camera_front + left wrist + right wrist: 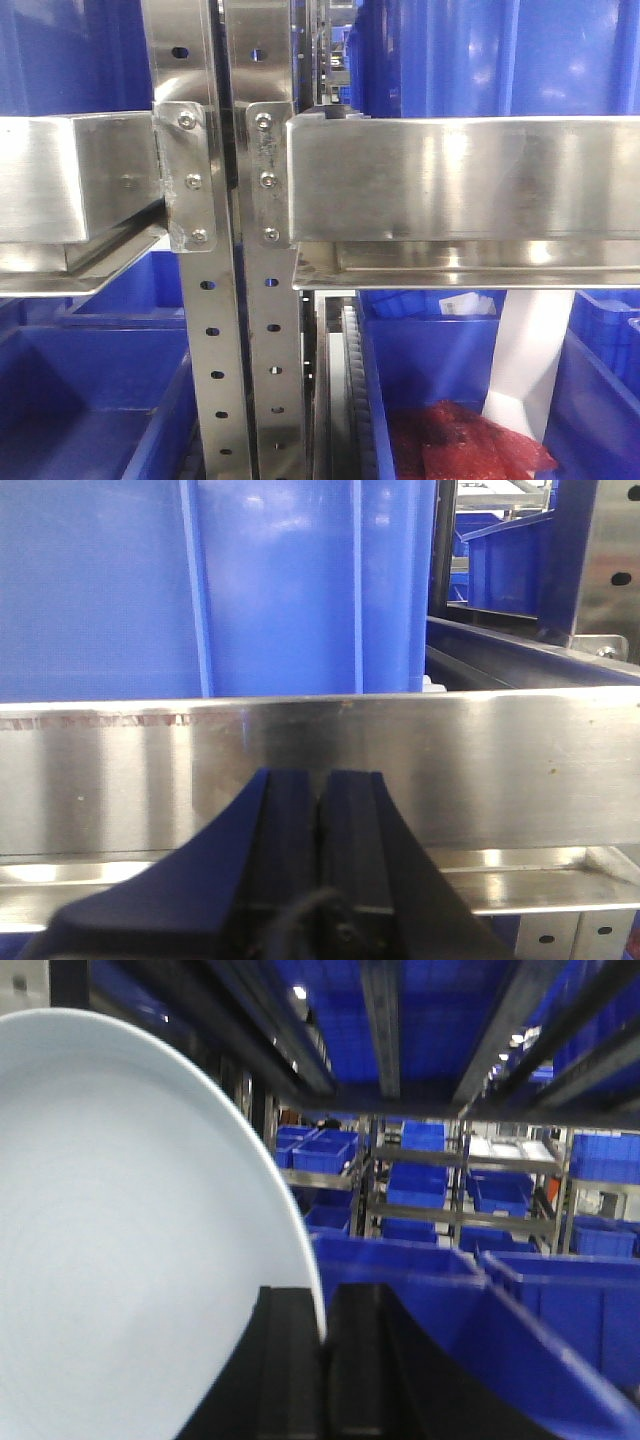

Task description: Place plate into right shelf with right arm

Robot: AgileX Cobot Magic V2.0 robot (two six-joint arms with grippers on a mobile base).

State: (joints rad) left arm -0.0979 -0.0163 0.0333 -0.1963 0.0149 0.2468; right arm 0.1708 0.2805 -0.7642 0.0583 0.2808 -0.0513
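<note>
Steel shelf (460,180) ahead of both grippers, blue bins (560,1300) beyond. The plate (120,1260) stands upright, rising left of the right gripper (322,1360), which pinches its rim. The left gripper (320,820) is pressed together, empty, facing a beam (400,770).

In the right wrist view you see rows of steel racks (455,1215) at 3 o'clock, every level loaded with blue bins (418,1188). Dark beams (383,1020) run overhead at 12 o'clock, with a small bright light (300,992) beside them. Nearer open bins (560,1305) sit at 4 o'clock. At 2 o'clock something white (510,1147) lies on a rack, too blurred for you to name.
</note>
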